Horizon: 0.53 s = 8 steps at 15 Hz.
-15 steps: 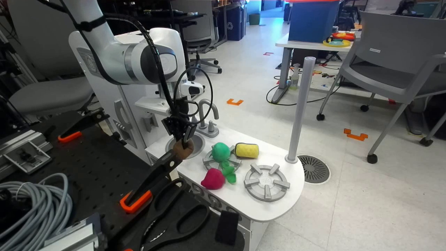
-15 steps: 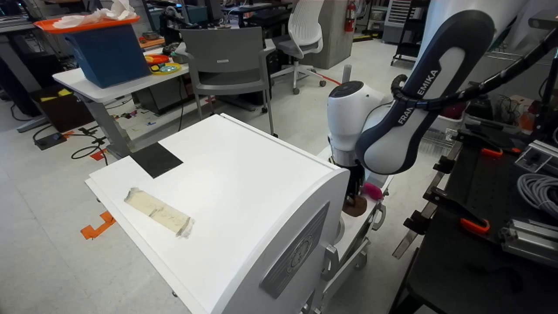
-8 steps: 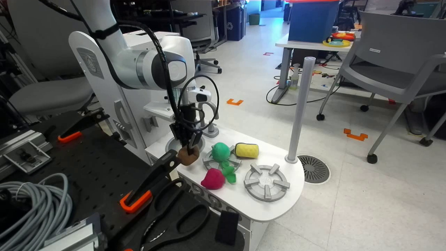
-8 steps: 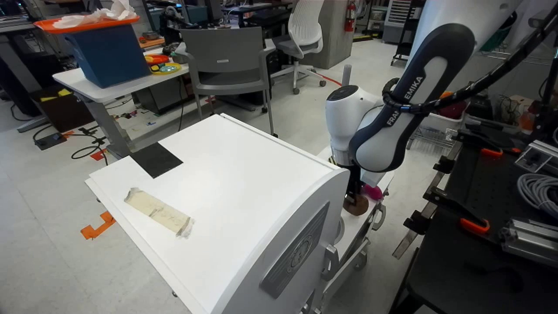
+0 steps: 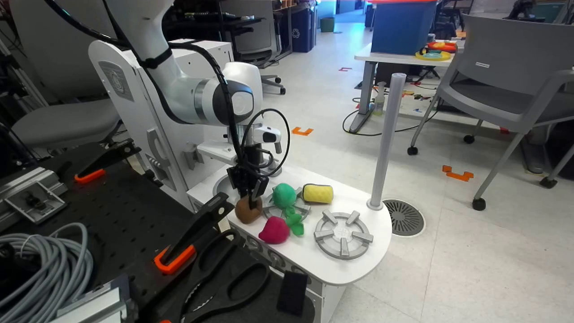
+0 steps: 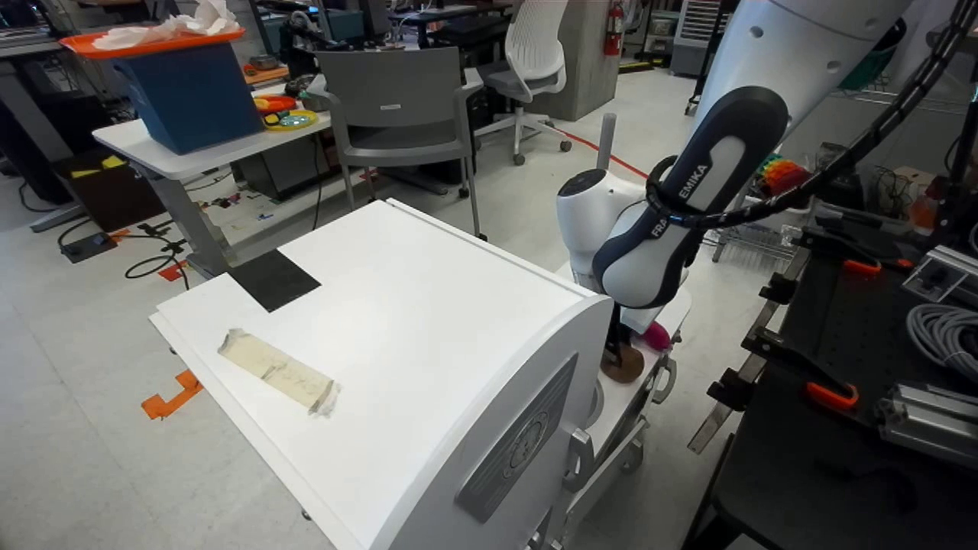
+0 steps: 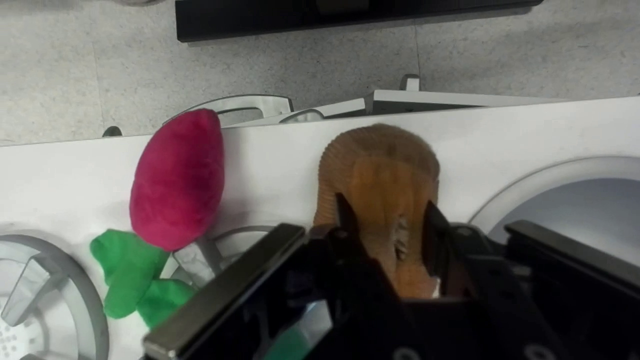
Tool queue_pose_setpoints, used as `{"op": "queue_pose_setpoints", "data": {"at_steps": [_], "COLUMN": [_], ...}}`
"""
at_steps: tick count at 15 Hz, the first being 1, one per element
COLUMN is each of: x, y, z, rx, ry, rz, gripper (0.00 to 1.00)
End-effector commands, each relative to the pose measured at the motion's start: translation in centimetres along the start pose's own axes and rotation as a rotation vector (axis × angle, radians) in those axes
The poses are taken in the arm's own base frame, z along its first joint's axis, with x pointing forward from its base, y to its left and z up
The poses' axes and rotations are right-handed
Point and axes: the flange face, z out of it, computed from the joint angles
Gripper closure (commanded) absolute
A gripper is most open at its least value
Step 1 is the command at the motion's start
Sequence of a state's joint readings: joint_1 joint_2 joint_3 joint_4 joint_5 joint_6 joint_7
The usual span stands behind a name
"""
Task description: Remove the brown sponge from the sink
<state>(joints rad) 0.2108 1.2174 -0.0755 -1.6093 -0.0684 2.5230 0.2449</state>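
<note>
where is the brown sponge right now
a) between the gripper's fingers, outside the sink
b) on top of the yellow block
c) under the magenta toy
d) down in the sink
a: the wrist view shows the brown sponge between the fingers of the gripper, with white counter visible between it and the sink.

Arm (image 6: 730, 145), upper right of an exterior view: "EMIKA" and, cut short, "FRA". Blue bin (image 5: 304, 27), top of an exterior view: recycling sign (image 5: 295, 33). Chair (image 5: 515, 67) label (image 5: 482, 65), both exterior views: illegible.
</note>
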Motion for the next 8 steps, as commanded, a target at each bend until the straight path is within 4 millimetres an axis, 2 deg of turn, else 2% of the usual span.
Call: {"op": "queue_pose_setpoints", "data": {"at_steps": [1, 6, 8], "x": [0.9, 0.2, -0.2], "y": [0.3, 0.6, 0.9], "z": [1.0, -0.6, -1.6], "rx": [-0.030, -0.025, -0.024], "ry": [-0.022, -0.027, -0.002], "rz": [-0.012, -0.055, -0.084], "gripper": [0.37, 0.00, 0.00]}}
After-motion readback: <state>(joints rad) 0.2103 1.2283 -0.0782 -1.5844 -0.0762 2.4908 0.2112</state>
